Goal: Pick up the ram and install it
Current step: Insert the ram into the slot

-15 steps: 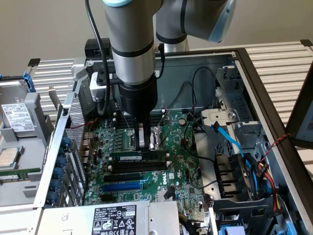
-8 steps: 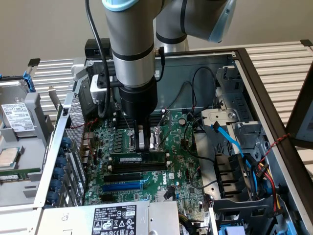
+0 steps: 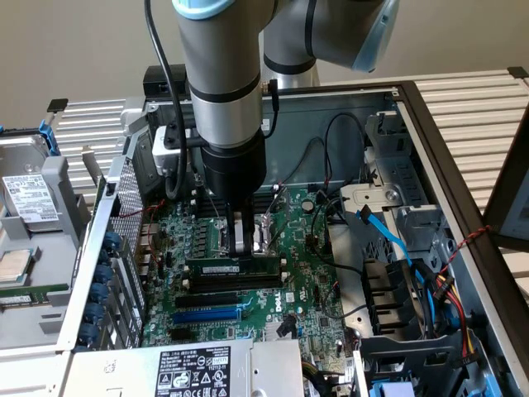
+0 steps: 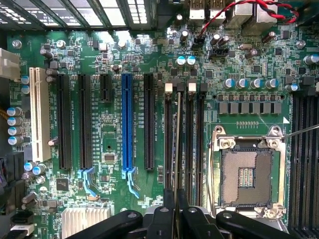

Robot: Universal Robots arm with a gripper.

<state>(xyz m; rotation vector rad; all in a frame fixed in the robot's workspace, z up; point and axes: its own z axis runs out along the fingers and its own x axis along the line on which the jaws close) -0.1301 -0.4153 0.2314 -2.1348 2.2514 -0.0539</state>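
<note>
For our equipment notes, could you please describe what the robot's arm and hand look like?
The arm is a thick grey cylinder with light blue caps and a dark band; a black cable runs along it. Below it is a round black wrist section, and the hand is black, with jointed linkage bars.

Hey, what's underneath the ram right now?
Long black memory slots on the green motherboard. The ram itself covers which slot its lower edge meets.

The arm (image 3: 223, 74) ran off the exterior view's upper edge, and its wrist hid part of the motherboard (image 3: 306, 281). In the wrist view the ram (image 4: 176, 144) stood edge-on, chips and label unseen, one end buried between the closed jaws.
</note>
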